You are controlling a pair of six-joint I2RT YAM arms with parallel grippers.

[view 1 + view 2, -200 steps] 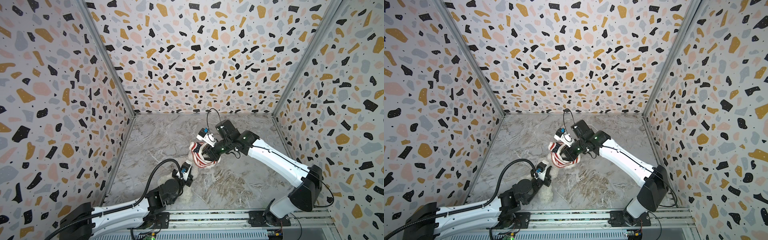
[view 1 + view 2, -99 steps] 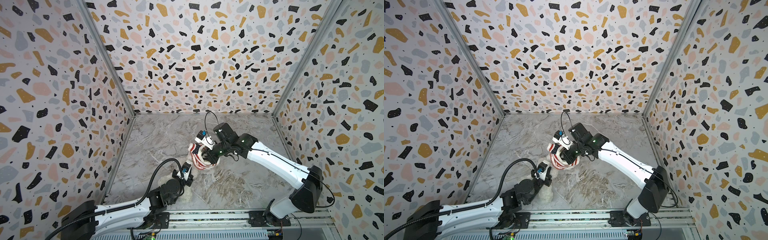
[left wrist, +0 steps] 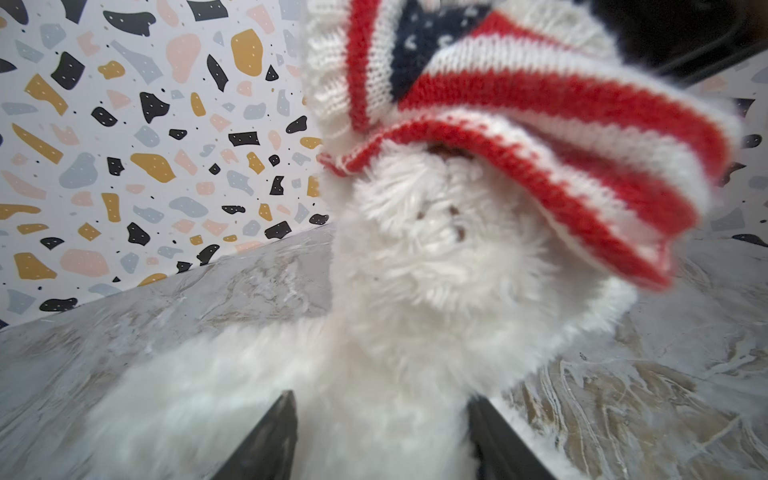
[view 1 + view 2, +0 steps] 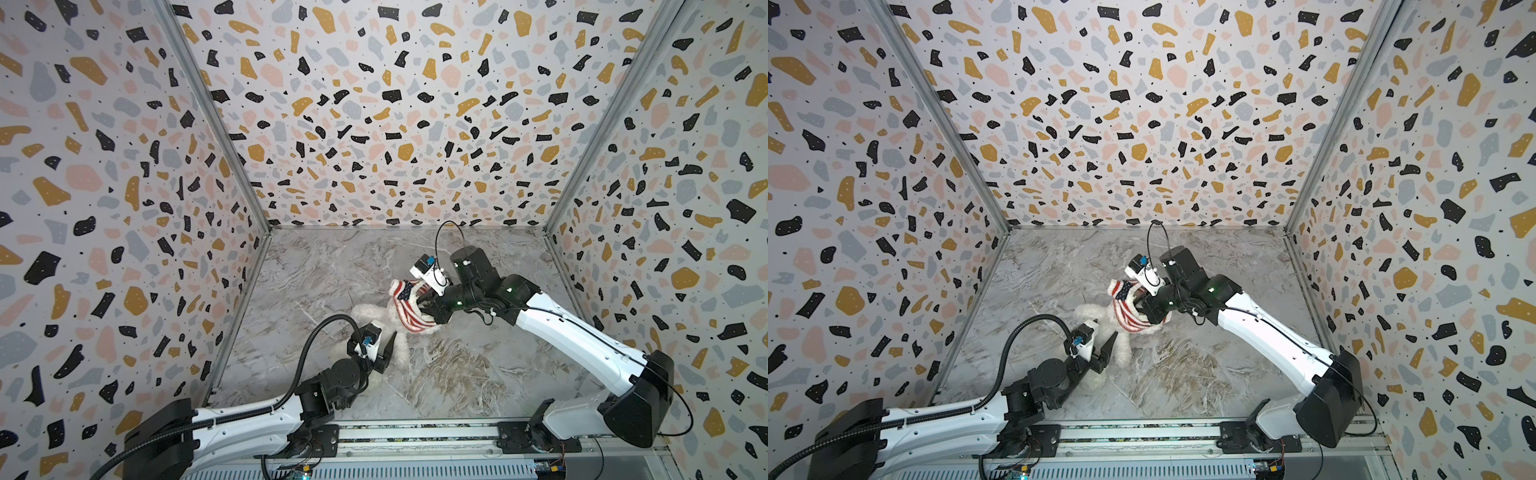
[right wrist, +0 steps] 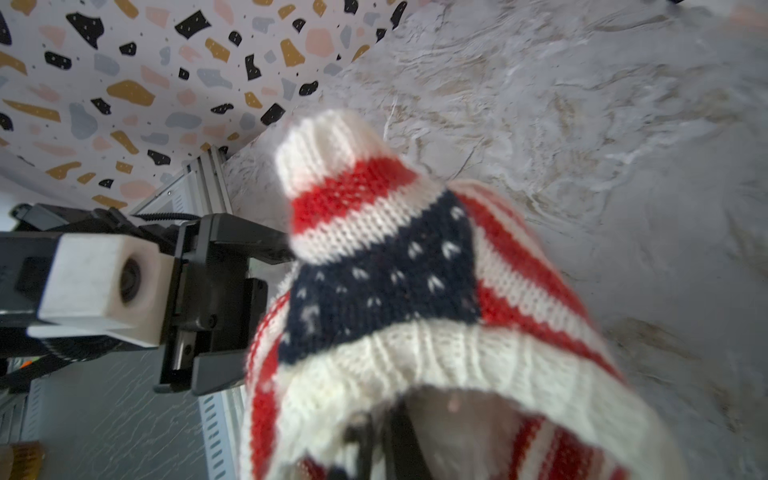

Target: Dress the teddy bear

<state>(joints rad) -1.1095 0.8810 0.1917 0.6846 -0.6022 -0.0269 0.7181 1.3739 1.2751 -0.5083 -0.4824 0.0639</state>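
Teddy bear [image 3: 436, 257]: white, fluffy, blurred at close range. Knitted sweater [image 3: 540, 124]: red and white stripes with a navy starred patch, bunched over the bear's upper part. Left gripper [image 3: 380, 401]: jaws spread, white fur between them. Marbled floor [image 3: 187, 299] underneath, speckled wall [image 3: 145, 145] beyond.

This is a robot test booth, the kind found in a lab, not a home. A metal rail [image 4: 415, 440] runs along the front. A left arm [image 4: 249, 419] and a right arm [image 4: 573, 332], both white and black robot arms, are fixed onto the rail. Behind the rail lies a grey counter [image 4: 332, 266] that looks like stone. Tall speckled walls [image 4: 374, 104] stand around the other three sides, joined by metal posts [image 4: 218, 124]. A thick black cable [image 4: 328, 319] loops up from the left arm.
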